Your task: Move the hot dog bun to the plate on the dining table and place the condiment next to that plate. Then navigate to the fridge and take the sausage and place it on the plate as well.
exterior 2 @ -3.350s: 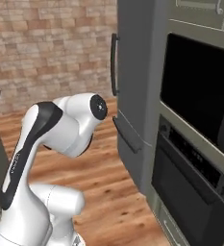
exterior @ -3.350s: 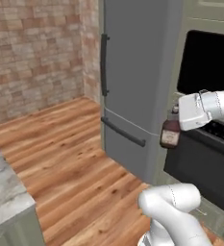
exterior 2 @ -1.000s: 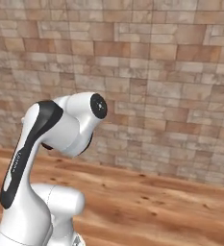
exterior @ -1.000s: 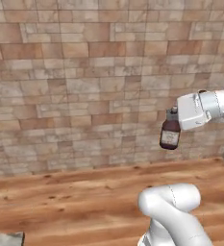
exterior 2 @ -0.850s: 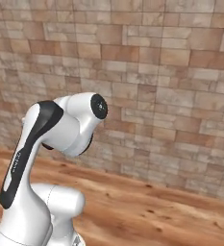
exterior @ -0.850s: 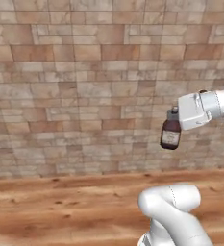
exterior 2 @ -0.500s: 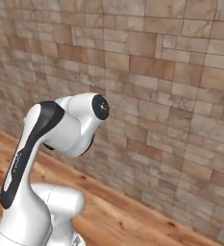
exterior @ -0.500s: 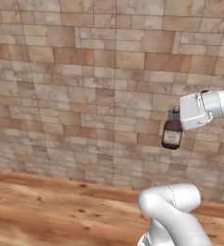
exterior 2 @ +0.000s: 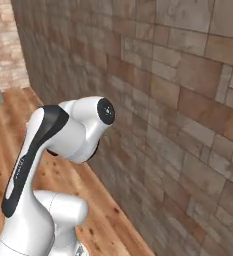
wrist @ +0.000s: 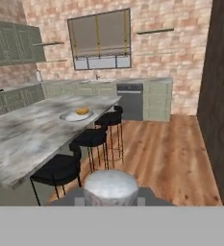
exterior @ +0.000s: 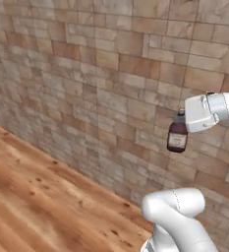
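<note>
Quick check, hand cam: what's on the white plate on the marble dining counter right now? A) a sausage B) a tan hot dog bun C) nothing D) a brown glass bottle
B: in the hand view the white plate on the marble dining counter carries a small tan hot dog bun; the brown glass condiment bottle sits in the gripper.

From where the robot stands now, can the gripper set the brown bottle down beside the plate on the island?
Probably not. The gripper holds the brown bottle up in the air near a brick wall, while in the hand view the plate lies far off on the marble island, across open wooden floor.
</note>
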